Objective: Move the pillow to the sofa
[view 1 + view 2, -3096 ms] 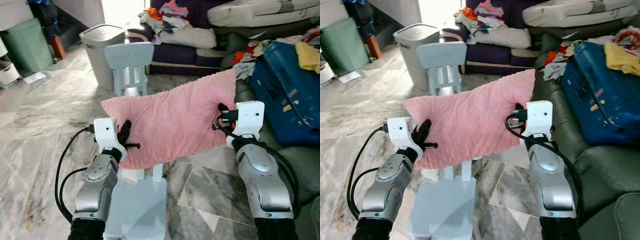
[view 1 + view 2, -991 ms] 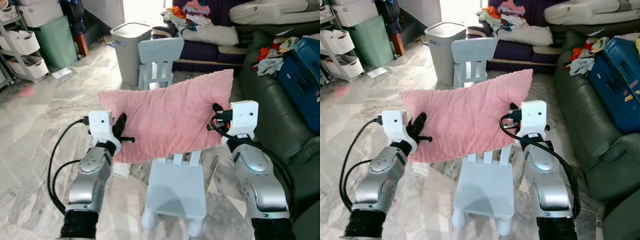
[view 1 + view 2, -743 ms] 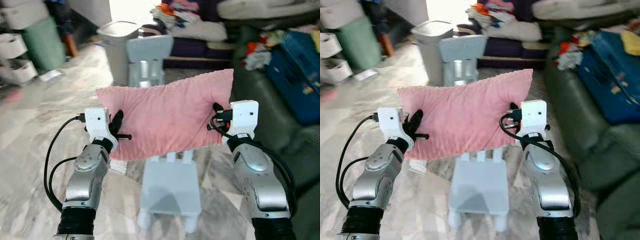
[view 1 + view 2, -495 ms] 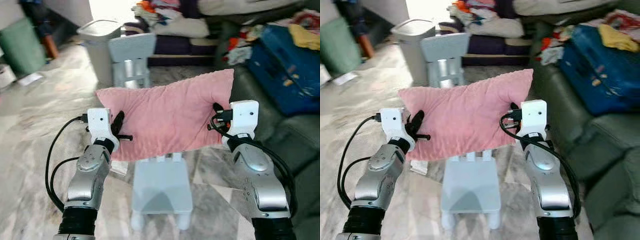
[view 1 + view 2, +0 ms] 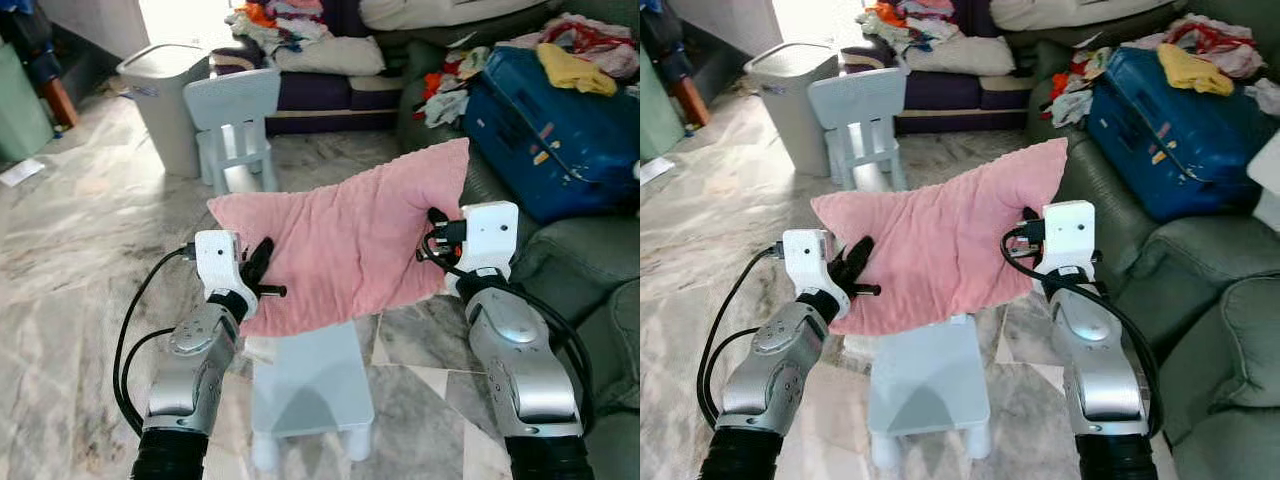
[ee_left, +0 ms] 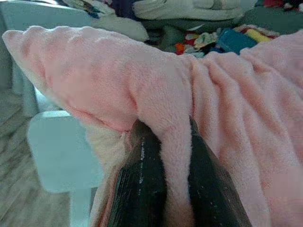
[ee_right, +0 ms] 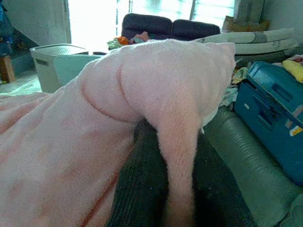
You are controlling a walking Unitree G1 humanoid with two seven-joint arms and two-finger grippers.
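Holding one pink pillow (image 5: 345, 245) in the air between them, the left tool (image 5: 256, 268) and right tool (image 5: 436, 228) each pinch an end. Two pale blue child chairs (image 5: 300, 375) stand on marble floor (image 5: 90, 240). One green sofa (image 5: 1185, 270) carries one blue suitcase (image 5: 550, 120).

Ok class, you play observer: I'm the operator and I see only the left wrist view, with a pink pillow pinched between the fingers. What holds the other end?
Observer: The right gripper is shut on the far end of the pillow.
Operator: Is it level?
Observer: No, that end sits higher than the end in the left gripper.
Operator: Where's the sofa?
Observer: A green sofa lies on the robot's right, beside the right arm.
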